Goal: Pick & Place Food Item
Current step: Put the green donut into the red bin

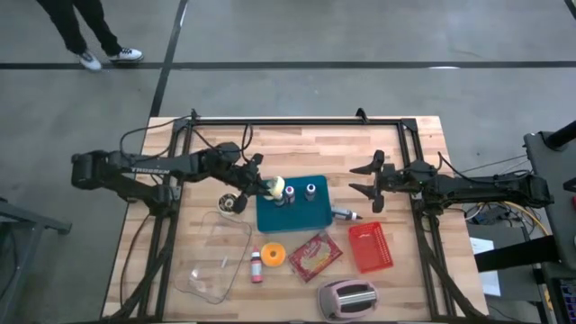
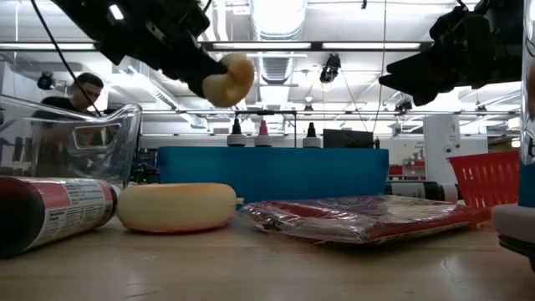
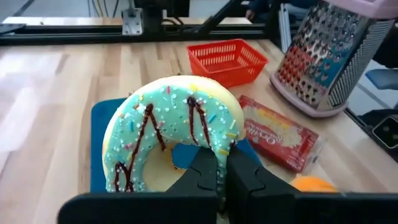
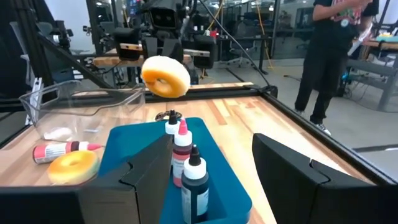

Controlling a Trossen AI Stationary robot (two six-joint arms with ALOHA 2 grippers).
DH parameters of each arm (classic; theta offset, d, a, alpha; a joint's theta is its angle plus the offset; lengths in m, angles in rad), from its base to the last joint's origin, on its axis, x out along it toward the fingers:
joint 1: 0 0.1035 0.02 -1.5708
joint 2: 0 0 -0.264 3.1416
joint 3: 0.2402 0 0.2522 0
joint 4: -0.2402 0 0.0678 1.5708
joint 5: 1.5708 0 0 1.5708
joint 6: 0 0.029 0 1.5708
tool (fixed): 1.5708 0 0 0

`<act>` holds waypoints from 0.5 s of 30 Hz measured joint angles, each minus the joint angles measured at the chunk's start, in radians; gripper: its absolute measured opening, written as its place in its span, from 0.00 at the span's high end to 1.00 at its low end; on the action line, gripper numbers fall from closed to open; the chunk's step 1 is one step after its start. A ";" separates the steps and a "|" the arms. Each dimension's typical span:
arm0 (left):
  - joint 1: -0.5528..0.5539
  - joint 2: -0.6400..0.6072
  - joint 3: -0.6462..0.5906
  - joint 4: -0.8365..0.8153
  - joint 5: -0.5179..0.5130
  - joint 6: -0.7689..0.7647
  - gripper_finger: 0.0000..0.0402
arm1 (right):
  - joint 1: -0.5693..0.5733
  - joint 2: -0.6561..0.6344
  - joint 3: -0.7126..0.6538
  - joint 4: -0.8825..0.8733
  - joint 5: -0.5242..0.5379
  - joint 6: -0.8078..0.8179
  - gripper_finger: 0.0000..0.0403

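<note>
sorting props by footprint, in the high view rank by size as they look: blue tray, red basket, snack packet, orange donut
1. blue tray
2. red basket and snack packet: look alike, not ranked
3. orange donut

Overhead, table-level and two wrist views, all sharing the blue tray (image 1: 292, 216).

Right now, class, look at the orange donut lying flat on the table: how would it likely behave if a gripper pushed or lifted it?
The orange donut lies flat, so a push would probably slide it rather than roll it. Its smooth, rounded rim may slip from a gripper. It looks like toy food, so likely light for its size.
</note>
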 joint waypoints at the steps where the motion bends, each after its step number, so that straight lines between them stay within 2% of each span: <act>1: -0.006 0.002 0.007 -0.002 0.000 0.000 0.99 | 0.000 0.000 0.000 -0.001 0.000 0.001 0.46; 8: -0.057 0.044 0.079 -0.015 0.004 0.015 0.99 | 0.000 0.000 0.000 -0.001 -0.008 0.003 0.46; 15: -0.067 0.177 0.190 -0.043 0.026 0.071 0.99 | 0.000 -0.001 0.000 -0.008 -0.075 -0.006 0.46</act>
